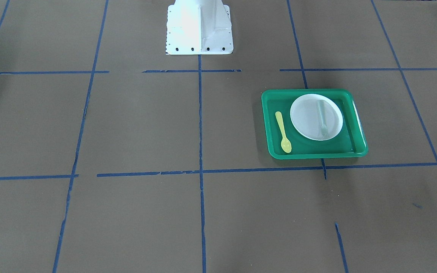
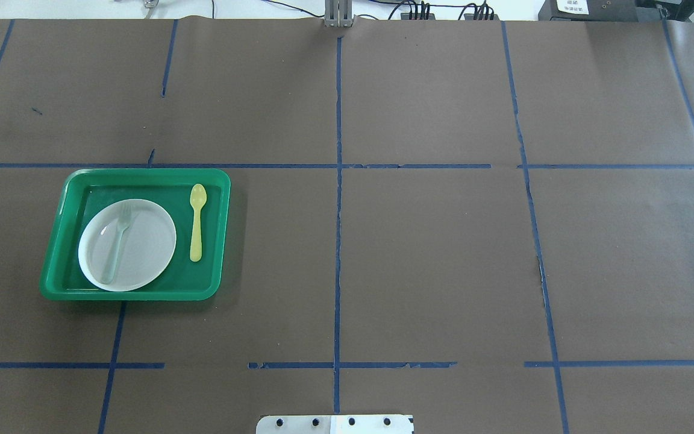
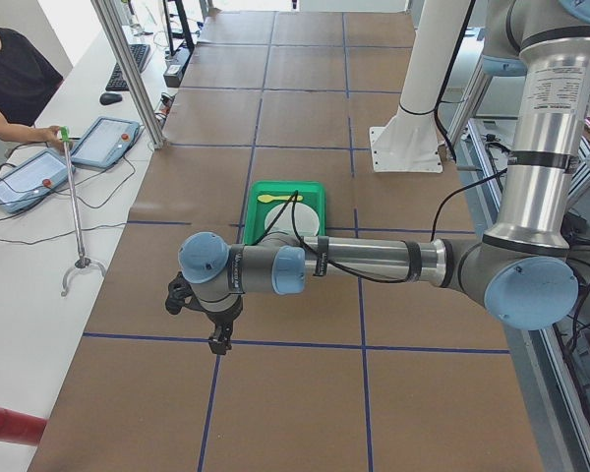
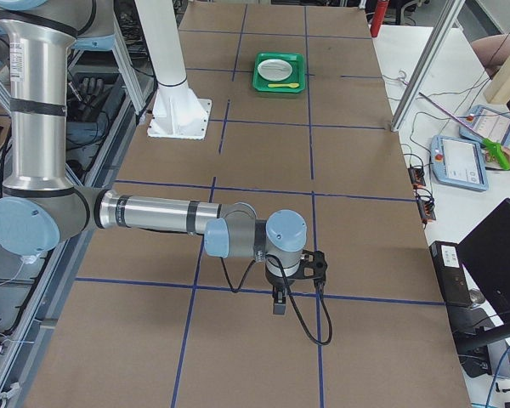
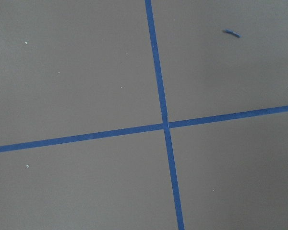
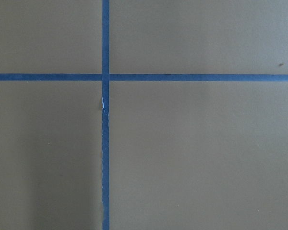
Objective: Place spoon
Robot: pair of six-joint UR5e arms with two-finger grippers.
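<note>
The yellow spoon (image 1: 283, 132) lies flat in the green tray (image 1: 317, 154), beside the white plate (image 1: 307, 117), its bowl toward the operators' side. It also shows in the overhead view (image 2: 197, 222), right of the plate (image 2: 148, 235) in the tray (image 2: 130, 295). A pale grey-green fork (image 2: 117, 241) lies on the plate. My left gripper (image 3: 219, 339) hangs over bare table, far from the tray; I cannot tell if it is open. My right gripper (image 4: 279, 304) hangs at the table's other end; I cannot tell its state either. Both wrist views show only brown paper and blue tape.
The white robot base (image 1: 199, 26) stands at the table's middle back edge. Blue tape lines (image 2: 338, 241) grid the brown table. An operator (image 3: 10, 79) and tablets (image 3: 108, 143) are at a side bench beyond the table's edge.
</note>
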